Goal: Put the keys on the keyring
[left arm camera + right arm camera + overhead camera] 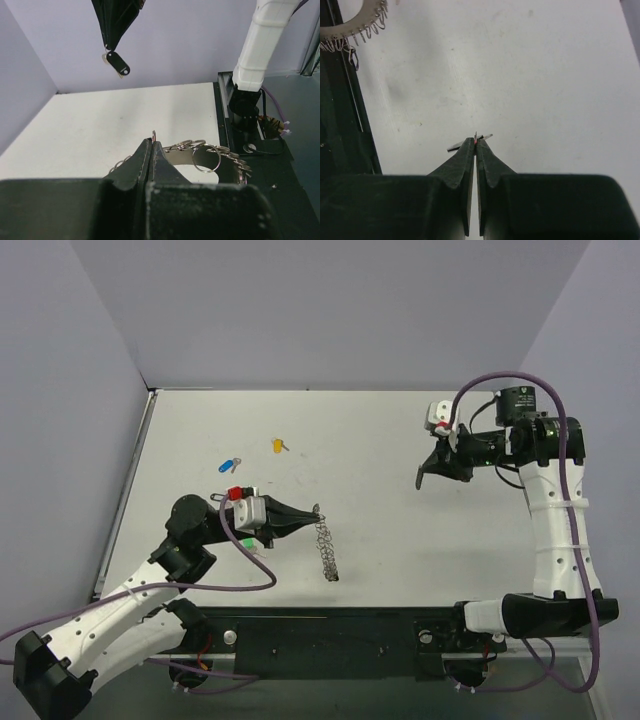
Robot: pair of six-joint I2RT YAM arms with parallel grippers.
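Observation:
My left gripper [314, 511] is shut on one loop of the keyring [327, 551], a lacy silver chain of wire rings that hangs from the fingertips towards the near edge. The left wrist view shows the jaws [152, 142] pinched on a loop, with the keyring [205, 148] curving off to the right. My right gripper [421, 481] is shut on a black key [118, 63] and holds it above the table at the right. In the right wrist view the gripper [476, 141] grips the black key [454, 147] edge-on. A blue key [229, 464] and a yellow key [279, 445] lie left of centre, towards the back.
A green key [248, 543] peeks out under my left wrist. The keyring also shows at the top left of the right wrist view [350, 25]. The black base rail [330, 635] runs along the near edge. Walls close the table on the left, the back and the right.

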